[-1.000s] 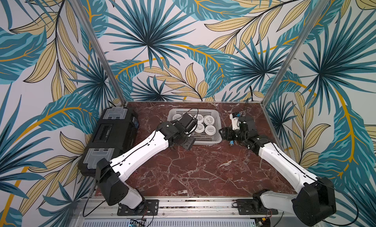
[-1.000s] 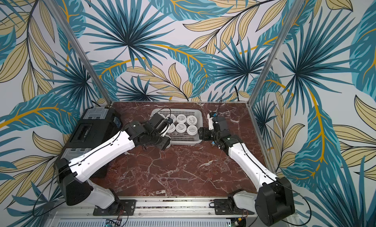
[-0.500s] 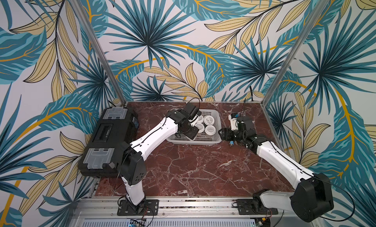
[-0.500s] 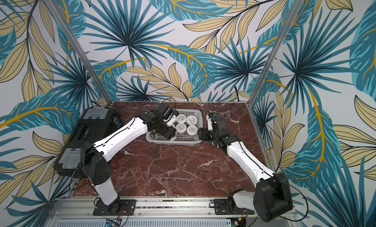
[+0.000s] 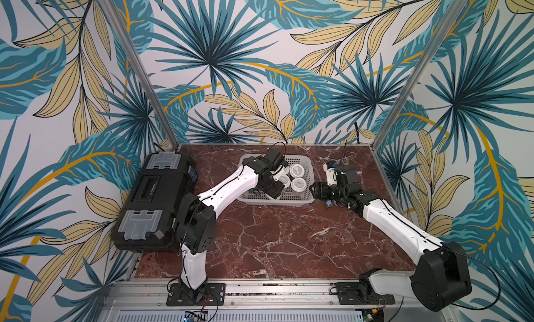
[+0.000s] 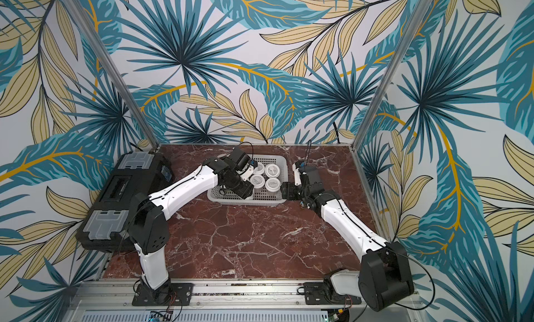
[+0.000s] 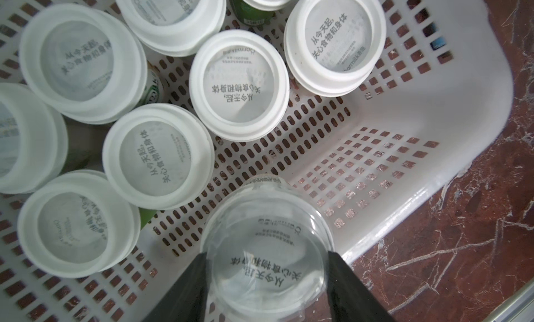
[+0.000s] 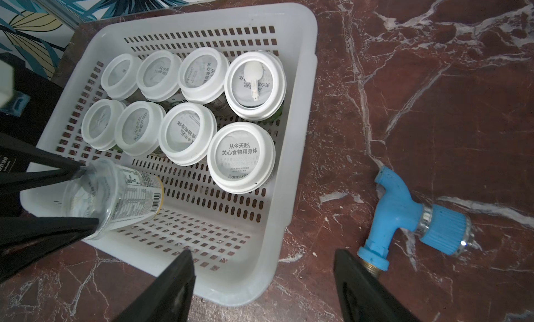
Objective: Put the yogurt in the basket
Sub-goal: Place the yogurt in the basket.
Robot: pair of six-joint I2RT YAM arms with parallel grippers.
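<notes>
White basket (image 5: 289, 200), upper middle in a top view, has free space, so the left gripper (image 7: 267, 255) holds a yogurt jar (image 7: 265, 234) over it; the right gripper (image 8: 263, 255) is wide, empty.

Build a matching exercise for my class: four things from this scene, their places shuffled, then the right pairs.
Things
1 blue tap
2 small white spoon
3 black toolbox
4 tilted yogurt jar

Places
A held in the left end effector, over the basket
B on a standing yogurt's lid
C beside the left arm
D on the marble, beside the basket

Pairs: 1-D, 2-B, 3-C, 4-A
</notes>
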